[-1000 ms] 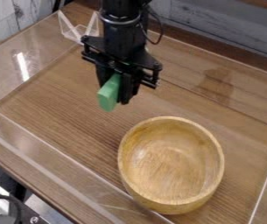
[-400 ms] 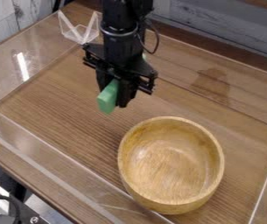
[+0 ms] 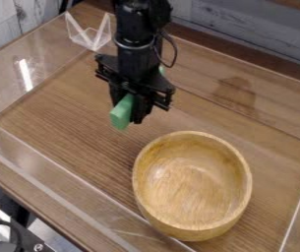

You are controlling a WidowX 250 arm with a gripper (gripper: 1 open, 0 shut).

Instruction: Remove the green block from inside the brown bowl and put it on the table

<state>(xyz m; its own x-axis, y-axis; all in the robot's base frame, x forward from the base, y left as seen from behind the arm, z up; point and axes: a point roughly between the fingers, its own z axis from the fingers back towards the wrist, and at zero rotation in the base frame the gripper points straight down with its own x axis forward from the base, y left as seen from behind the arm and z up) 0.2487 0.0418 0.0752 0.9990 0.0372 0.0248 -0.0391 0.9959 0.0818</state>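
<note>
One robot arm [image 3: 141, 39] reached down from the top of the view, dark all over, with a single gripper [image 3: 133, 96] at its lower end. There was one green block [image 3: 121, 112] and one brown bowl [image 3: 193, 185], both at the one table [image 3: 60, 118], whose wood grain ran with dark streaks. A loose cable [image 3: 171, 47] curved out beside the arm, on the right of the view.

The gripper was closed on the green block — its jaws drawn in as far as the block between them allowed — and it had hold of nothing else that showed. The block's upper part lay between the fingers, partly hidden by them, while its lower part stuck out below and toward the left of the view. It was held tilted, its lower end leaning to the left. Whether that lower end touched the wood or hung just above it could not be told from this one angle.

The block was outside the bowl, up and to the left of it in the view, over a bare stretch of the table. The bowl sat upright at the lower right of the view, round and light tan with a thick rim, and its inside showed plain wood with nothing in it. The gripper was near the bowl's rim but apart from it.

Low clear walls [image 3: 19, 169] bordered the table. A black cable [image 3: 0, 224] curved in at the lower left corner.
</note>
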